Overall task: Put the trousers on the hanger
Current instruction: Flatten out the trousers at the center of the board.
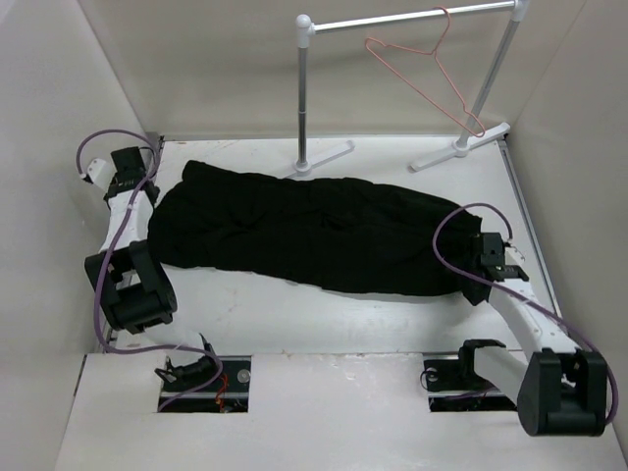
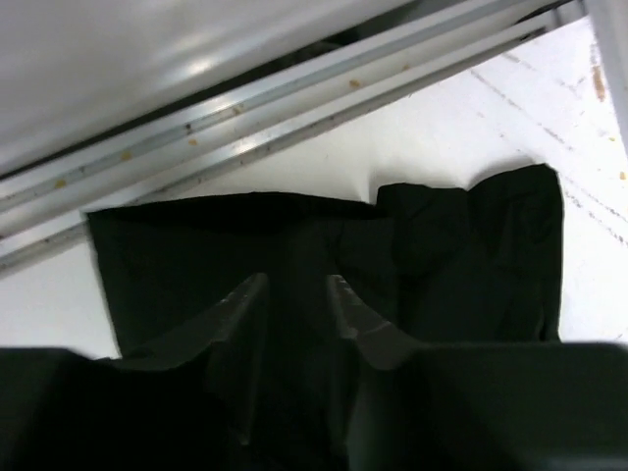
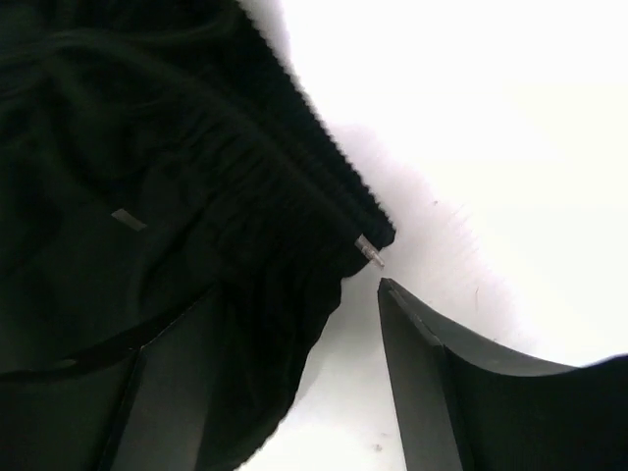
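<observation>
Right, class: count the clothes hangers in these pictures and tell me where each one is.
1. The hanger hangs from the garment rail at the back right of the table. No other shows, though the trousers spread below could cover a flat one.

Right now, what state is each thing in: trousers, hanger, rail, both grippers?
rail: standing upright.
hanger: hooked on the rail, empty.
trousers: lying flat on the table, not on the hanger.
left gripper: open, above one trouser end.
right gripper: open, at the waistband corner.
</observation>
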Controlling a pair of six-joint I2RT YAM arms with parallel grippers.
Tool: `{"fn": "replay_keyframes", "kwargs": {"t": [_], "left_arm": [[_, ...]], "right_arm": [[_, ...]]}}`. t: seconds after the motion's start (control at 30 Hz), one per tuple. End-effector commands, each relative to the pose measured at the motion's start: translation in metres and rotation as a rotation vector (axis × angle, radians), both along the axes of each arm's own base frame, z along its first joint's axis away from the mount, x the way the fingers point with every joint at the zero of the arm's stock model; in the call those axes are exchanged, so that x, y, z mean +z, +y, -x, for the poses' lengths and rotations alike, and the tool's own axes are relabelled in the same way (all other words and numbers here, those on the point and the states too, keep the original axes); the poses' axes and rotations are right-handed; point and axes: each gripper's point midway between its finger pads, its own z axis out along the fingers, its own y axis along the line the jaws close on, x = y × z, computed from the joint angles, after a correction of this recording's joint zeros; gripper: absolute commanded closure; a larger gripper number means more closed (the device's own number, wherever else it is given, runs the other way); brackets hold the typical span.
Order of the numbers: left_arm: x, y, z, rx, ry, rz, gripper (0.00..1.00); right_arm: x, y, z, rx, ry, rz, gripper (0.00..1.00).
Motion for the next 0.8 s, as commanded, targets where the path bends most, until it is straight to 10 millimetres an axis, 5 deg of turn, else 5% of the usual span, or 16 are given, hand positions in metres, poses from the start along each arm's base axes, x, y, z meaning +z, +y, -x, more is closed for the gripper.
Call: {"fn": "replay_keyframes", "kwargs": {"t": [0.0,0.07,0.17,0.3,0.43,0.53,0.77], "left_arm": [[0.019,-0.01,0.001,-0.022,-0.056,-0.023,0.62],[0.025,-0.023,0.009,-0.039,-0.073,-0.021,0.46],[0.029,-0.039,0.036,-0.061,-0.071,-0.019,0.35],[0.004,-0.046,0.109,-0.008,0.011,0.004,0.35],[-0.042,-0.053,0.167,0.049,0.103,0.096,0.48],[-0.064,-0.058,0.184,0.062,0.143,0.136,0.46],[-0.116,-0.067,0.218,0.161,0.238,0.285,0.41]], "right_arm": [[-0.006,-0.01,-0.018,-0.064,-0.02,-0.001,0.38],[-0.01,-0.02,-0.028,-0.096,-0.019,-0.004,0.66],[0.006,-0.04,-0.034,-0.162,-0.048,0.02,0.87],[0.053,-0.078,-0.027,-0.295,-0.174,0.125,0.87],[0.046,-0.07,-0.044,-0.297,-0.179,0.077,0.86],[0.034,-0.053,-0.05,-0.25,-0.176,0.015,0.86],[0.04,-0.035,-0.044,-0.189,-0.22,-0.011,0.85]]}}
